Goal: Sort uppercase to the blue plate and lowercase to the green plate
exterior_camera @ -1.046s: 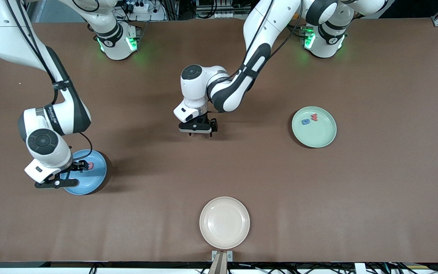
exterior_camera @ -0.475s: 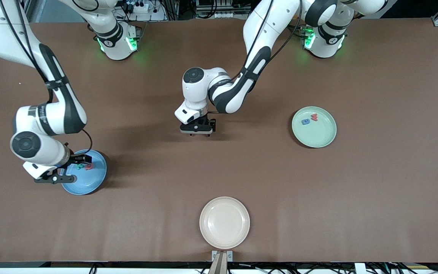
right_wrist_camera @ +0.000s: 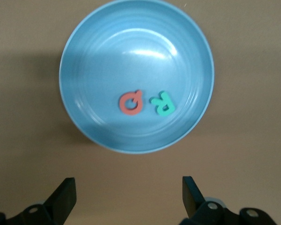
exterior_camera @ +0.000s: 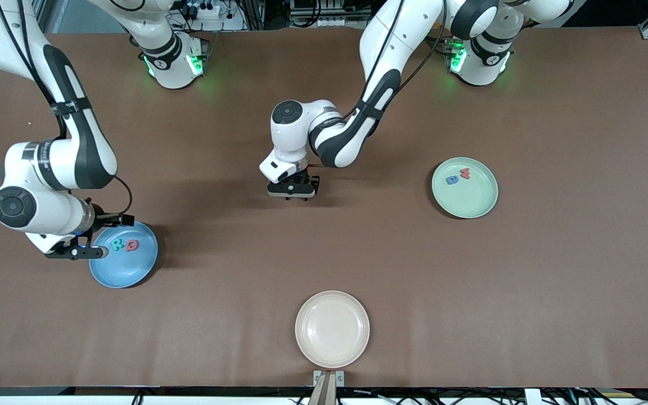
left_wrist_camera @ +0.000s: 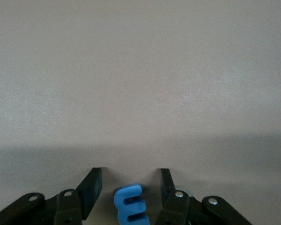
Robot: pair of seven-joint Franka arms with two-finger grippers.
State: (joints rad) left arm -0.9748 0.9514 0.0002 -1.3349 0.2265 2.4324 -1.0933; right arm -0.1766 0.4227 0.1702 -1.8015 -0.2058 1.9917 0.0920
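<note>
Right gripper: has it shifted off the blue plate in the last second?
Yes. The right gripper has backed from over the blue plate to its rim at the right arm's end, uncovering teal R and red Q.

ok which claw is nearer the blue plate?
Right. The right claw hangs open at the blue plate's rim; the left claw is down mid-table around a blue letter.

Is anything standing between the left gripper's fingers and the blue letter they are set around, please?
Nothing visible does. In the left wrist view the blue letter lies on bare table between the left gripper's fingers, with a small gap on each side.
</note>
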